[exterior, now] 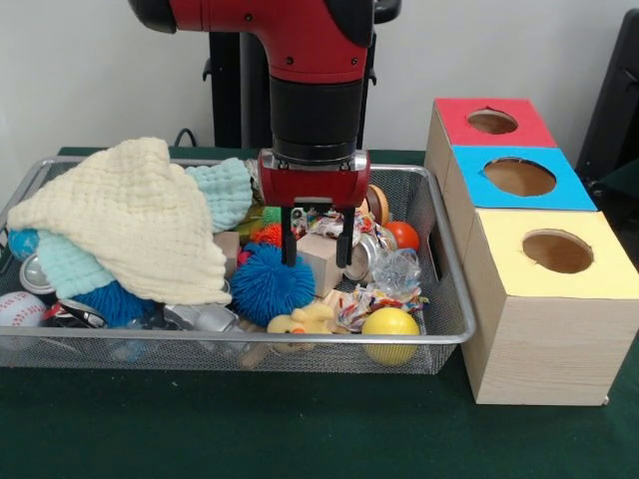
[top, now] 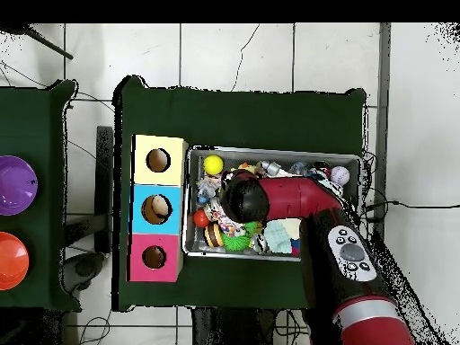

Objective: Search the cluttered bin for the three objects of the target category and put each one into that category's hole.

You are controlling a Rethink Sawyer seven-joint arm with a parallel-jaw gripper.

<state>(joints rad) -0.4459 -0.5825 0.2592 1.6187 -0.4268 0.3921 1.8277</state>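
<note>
I cannot tell whether anything has gone into any hole yet, so how far along the job is stays unclear; in the front view the gripper (exterior: 318,239) hangs over the middle of the wire bin (exterior: 454,329), its two black fingers (exterior: 290,239) spread apart with one on each side of a pale wooden block (exterior: 321,261), and from here I cannot tell whether they touch it or have any hold on it. Just beside that block sits a blue spiky ball (exterior: 268,284), and nearer the front rail lie a yellow ball (exterior: 390,332) and a yellow duck (exterior: 305,321). An orange ball (exterior: 402,236) rests toward the back right corner, a crumpled foil wrapper (exterior: 371,299) is near the block, and a baseball (exterior: 20,309) sits at the far left under the edge of a big cream cloth (exterior: 135,220) that hides much of what is below. The box (exterior: 539,329) stands just beside the bin with red (exterior: 491,122), blue (exterior: 519,177) and yellow (exterior: 557,251) holes, but what they hold I cannot say. Which category is wanted is not shown either, so I cannot judge how many of the three objects remain to be found. From overhead, the arm (top: 296,202) covers the bin's centre and hides the gripper; the yellow ball (top: 213,163) lies closest to the yellow hole (top: 158,160), and I cannot say from here either what the three holes hold.
</note>
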